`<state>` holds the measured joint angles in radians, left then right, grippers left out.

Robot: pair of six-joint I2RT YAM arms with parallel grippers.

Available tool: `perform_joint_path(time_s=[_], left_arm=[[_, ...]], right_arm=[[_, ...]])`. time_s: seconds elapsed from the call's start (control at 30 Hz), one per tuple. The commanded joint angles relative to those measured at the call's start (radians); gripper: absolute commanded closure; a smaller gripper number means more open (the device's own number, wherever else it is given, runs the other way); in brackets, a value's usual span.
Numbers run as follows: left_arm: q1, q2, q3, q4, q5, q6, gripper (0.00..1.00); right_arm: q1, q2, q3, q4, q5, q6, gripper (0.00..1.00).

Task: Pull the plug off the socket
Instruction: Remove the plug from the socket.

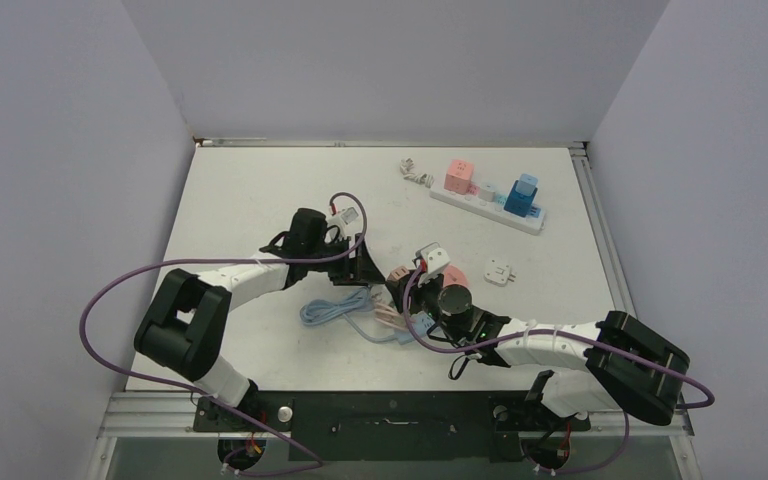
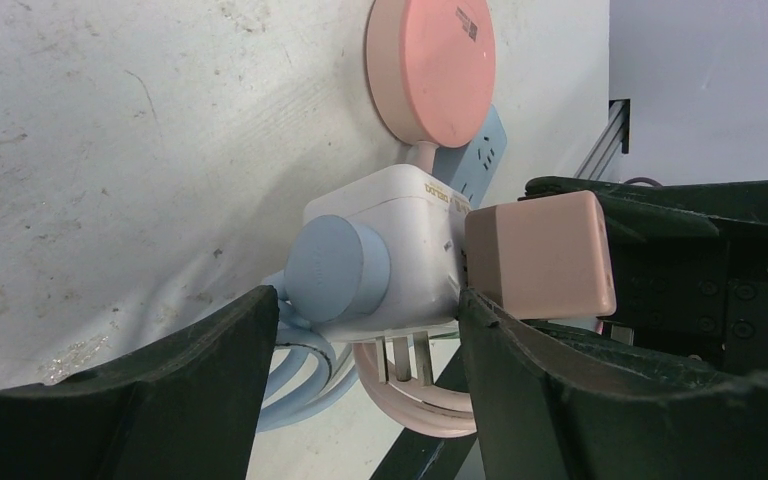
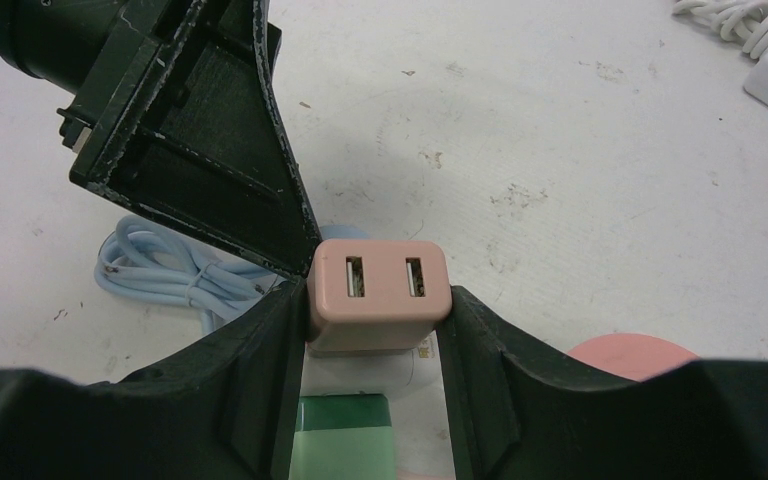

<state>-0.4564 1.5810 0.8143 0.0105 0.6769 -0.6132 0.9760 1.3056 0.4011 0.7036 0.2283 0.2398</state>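
A white cube socket [image 2: 400, 235] is held up above cables near the table's middle. A pink two-port USB plug [image 3: 378, 290] sits in one face of it, and my right gripper [image 3: 378, 300] is shut on that plug's two sides. A round pale-blue plug [image 2: 335, 268] sits in another face and a green plug [image 3: 345, 435] in a third. My left gripper [image 2: 370, 300] straddles the cube from the opposite side. One of its fingers [image 2: 520, 380] is against the cube's edge by the pink plug [image 2: 540, 255], the other against the blue plug. From above, both grippers [image 1: 360, 262] [image 1: 412, 300] meet there.
A round pink disc [image 2: 430, 65] lies just beyond the cube, with a blue strip [image 2: 485, 155] under it. A coiled pale-blue cable [image 1: 332, 310] and pink cable [image 2: 410, 405] lie beside it. At the back right are a white power strip [image 1: 488, 205] with plugs, a white cord [image 1: 415, 172] and a small white adapter [image 1: 501, 271].
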Motion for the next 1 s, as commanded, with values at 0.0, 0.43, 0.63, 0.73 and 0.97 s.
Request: perform_joint_path(time_s=[0.0, 0.43, 0.63, 0.73, 0.97], left_arm=[[-0.033, -0.028, 0.037, 0.04, 0.01, 0.027, 0.39], [-0.078, 0.021, 0.052, 0.003, 0.005, 0.036, 0.54], [-0.093, 0.037, 0.055, -0.058, -0.048, 0.054, 0.59], [-0.1, 0.047, 0.06, -0.082, -0.068, 0.062, 0.61], [-0.102, 0.06, 0.062, -0.096, -0.076, 0.062, 0.63]], right_arm=[[-0.002, 0.008, 0.016, 0.016, 0.02, -0.036, 0.95], [-0.006, 0.009, 0.013, 0.02, 0.016, -0.001, 0.95], [-0.074, 0.007, -0.006, 0.041, -0.077, 0.077, 0.95], [-0.144, 0.014, -0.017, 0.059, -0.164, 0.126, 0.95], [-0.193, 0.042, -0.013, 0.066, -0.22, 0.171, 0.95]])
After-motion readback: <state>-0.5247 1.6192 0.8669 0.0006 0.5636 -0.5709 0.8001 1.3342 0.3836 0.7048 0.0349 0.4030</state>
